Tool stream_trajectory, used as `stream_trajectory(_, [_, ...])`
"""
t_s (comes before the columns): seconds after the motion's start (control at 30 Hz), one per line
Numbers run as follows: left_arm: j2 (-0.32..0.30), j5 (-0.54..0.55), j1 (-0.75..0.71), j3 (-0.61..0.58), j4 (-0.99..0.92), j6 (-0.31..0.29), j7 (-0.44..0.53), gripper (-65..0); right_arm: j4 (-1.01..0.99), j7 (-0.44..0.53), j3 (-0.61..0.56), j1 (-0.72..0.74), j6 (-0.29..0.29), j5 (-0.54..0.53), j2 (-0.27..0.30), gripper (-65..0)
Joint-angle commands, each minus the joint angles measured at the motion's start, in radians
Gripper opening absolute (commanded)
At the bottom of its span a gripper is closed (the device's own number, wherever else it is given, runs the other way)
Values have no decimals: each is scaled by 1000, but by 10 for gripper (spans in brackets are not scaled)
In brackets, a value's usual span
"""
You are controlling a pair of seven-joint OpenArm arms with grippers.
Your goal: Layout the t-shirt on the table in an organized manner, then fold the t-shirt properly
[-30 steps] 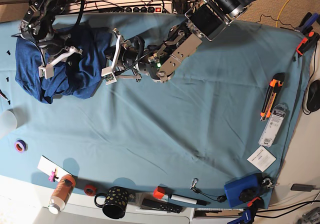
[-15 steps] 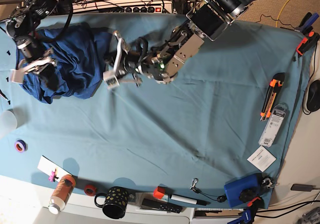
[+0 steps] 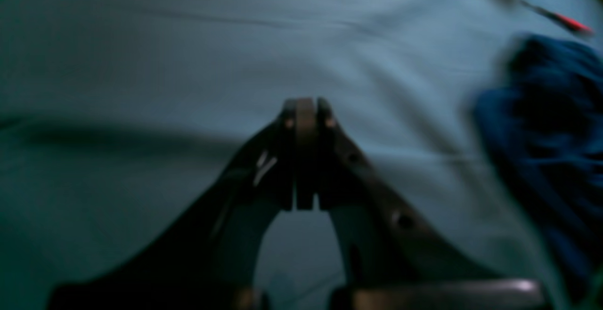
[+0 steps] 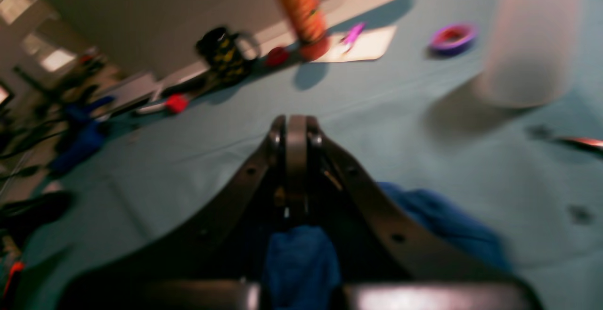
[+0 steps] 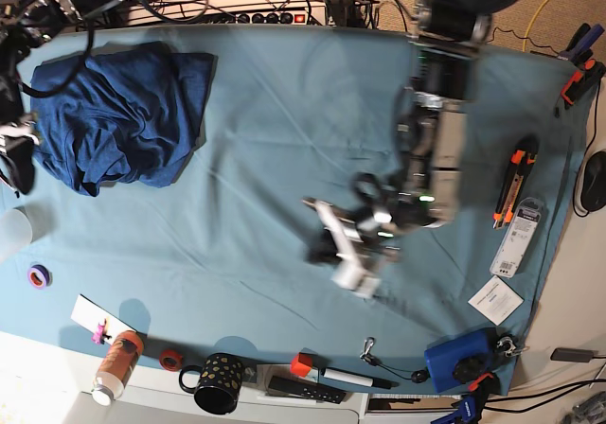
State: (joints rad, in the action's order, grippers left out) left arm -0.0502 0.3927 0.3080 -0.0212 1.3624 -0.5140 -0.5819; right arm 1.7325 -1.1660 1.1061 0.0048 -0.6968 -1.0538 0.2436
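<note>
From the base view I see the counter (image 5: 284, 159) spread wide under its teal cloth, and the t-shirt (image 5: 118, 112) sits bunched at its far-left corner, nowhere near laid out. I cannot pick out collar, hem or sleeves in that heap, so I cannot say which way the shirt points; the heap itself runs longest roughly along the counter's back edge, with a lobe hanging toward the near-left.

My main worry is the right pincer (image 4: 297, 131). Its wrist view shows the jaws pressed together with blue cloth bunched behind the tips, but the blur stops me telling whether fabric is pinched or merely lies beneath. If it is caught, any pull outward drags the shirt off the left edge, since that arm sits at the very border of the counter.

The left pincer (image 5: 346, 254) is closed on nothing and hangs over bare cloth well apart from the shirt, so I judge a long reach back is needed; swung fast, it could rake up the tablecloth, which already shows wrinkles.

Smaller hazards sit near the shirt: the pale cup (image 5: 11, 233) and the purple tape roll (image 5: 38, 275) stand near the left edge, within sweep of a spreading sleeve.
</note>
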Motion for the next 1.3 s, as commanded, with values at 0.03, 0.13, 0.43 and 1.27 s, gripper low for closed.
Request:
stream_trajectory(0.03, [-51,18,1,45,68,-7,25,-650,15,27,45,-2,-1,-27,51,-650])
stream_trajectory(0.13, [-129,21,-61,111,165,-7,27,-650,15,24,99,-23,-1,-37,87,-650])
stream_trajectory(0.43, [-249,62,-362,319,567,-29,59,-650,68,3,144,-118,-1,-65,103,-650])
stream_trajectory(1.27, [-252,1062,-1170,882,755,-184,-629,-650,108,-230,144,-805,-1,-424,97,-650])
